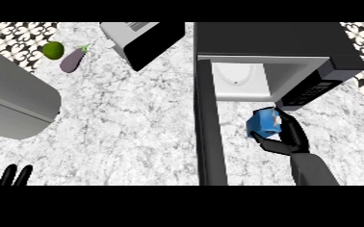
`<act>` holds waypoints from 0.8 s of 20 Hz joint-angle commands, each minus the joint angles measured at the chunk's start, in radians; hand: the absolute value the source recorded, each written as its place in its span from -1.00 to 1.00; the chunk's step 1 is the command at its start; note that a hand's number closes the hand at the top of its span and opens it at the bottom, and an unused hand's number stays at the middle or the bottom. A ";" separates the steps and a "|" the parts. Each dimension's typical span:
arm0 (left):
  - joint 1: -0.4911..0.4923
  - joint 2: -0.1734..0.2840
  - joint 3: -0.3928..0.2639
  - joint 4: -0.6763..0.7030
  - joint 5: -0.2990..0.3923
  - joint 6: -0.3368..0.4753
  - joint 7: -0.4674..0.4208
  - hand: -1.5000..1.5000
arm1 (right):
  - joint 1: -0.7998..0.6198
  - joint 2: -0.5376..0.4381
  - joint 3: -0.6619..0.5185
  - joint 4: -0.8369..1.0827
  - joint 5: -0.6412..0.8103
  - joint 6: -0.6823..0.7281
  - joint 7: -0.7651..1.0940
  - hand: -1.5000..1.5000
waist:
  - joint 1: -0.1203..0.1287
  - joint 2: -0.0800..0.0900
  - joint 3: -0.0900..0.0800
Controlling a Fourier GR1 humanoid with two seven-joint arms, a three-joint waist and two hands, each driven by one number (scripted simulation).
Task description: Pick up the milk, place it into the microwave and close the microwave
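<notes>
Right hand point(292, 137) up from its grey forearm, fingers and thumb curled round the blue milk carton point(264, 123), held just in front of the microwave point(284, 38) opening. Microwave door point(210, 125) swung wide, left of carton. Left hand point(16, 174) far left of microwave, fingers straight, upright, holding nothing.

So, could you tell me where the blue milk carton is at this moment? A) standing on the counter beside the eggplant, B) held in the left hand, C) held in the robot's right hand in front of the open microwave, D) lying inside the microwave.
C: the right hand has its fingers curled round the milk carton just outside the microwave, whose door stands open.
</notes>
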 commanded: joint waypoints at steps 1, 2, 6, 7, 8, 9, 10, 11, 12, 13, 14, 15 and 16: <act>0.030 -0.015 -0.006 0.009 0.004 -0.009 -0.022 -1.00 | -0.010 0.024 -0.027 -0.040 0.008 -0.124 -0.102 1.00 | -0.004 -0.002 -0.001; 0.008 -0.002 0.015 0.017 0.022 -0.015 -0.014 -1.00 | -0.025 0.057 -0.017 -0.041 0.022 -0.176 -0.100 1.00 | -0.005 -0.001 -0.001; -0.005 0.010 0.041 -0.013 0.049 -0.012 0.039 -1.00 | -0.015 0.117 -0.026 -0.113 -0.042 -0.143 -0.033 1.00 | -0.012 -0.003 -0.001; 0.040 -0.006 0.036 0.060 0.008 -0.052 -0.072 -1.00 | -0.027 0.049 -0.045 -0.070 -0.043 -0.090 -0.086 1.00 | -0.004 -0.002 -0.001; 0.027 0.017 0.070 0.013 0.060 -0.049 -0.013 -1.00 | 0.050 0.058 -0.037 -0.209 -0.073 -0.094 -0.007 1.00 | -0.016 -0.005 -0.002; 0.012 0.003 0.048 -0.007 0.041 -0.038 -0.004 -1.00 | 0.044 0.033 -0.069 -0.149 -0.079 -0.104 -0.055 1.00 | -0.012 -0.003 -0.001; 0.053 -0.008 0.029 -0.022 0.037 -0.041 -0.021 -1.00 | 0.119 -0.041 -0.094 -0.190 -0.109 -0.033 -0.084 1.00 | -0.020 -0.006 -0.001; -0.006 -0.009 0.029 0.000 0.027 -0.018 0.013 -1.00 | 0.149 -0.019 -0.090 -0.259 -0.114 -0.082 -0.039 1.00 | -0.028 -0.006 -0.002; 0.025 -0.020 -0.024 0.019 -0.012 -0.024 -0.018 -1.00 | 0.173 -0.057 -0.121 -0.167 -0.116 -0.053 -0.143 1.00 | -0.019 -0.003 0.000; 0.030 0.000 0.031 0.020 0.033 -0.044 -0.014 -1.00 | 0.181 -0.100 -0.162 -0.125 -0.140 -0.033 -0.171 1.00 | -0.016 -0.001 0.000; -0.002 0.010 0.078 0.005 0.068 -0.038 0.001 -1.00 | 0.170 -0.089 -0.152 -0.169 -0.146 -0.042 -0.135 1.00 | -0.015 -0.002 -0.001; -0.008 0.001 0.063 0.004 0.066 -0.036 0.015 -1.00 | 0.214 -0.063 -0.123 -0.289 -0.152 -0.055 -0.077 1.00 | -0.019 -0.004 -0.001; -0.006 0.010 0.070 -0.027 0.090 -0.038 0.056 -1.00 | 0.213 -0.048 -0.111 -0.301 -0.149 -0.058 -0.077 1.00 | -0.017 -0.003 -0.001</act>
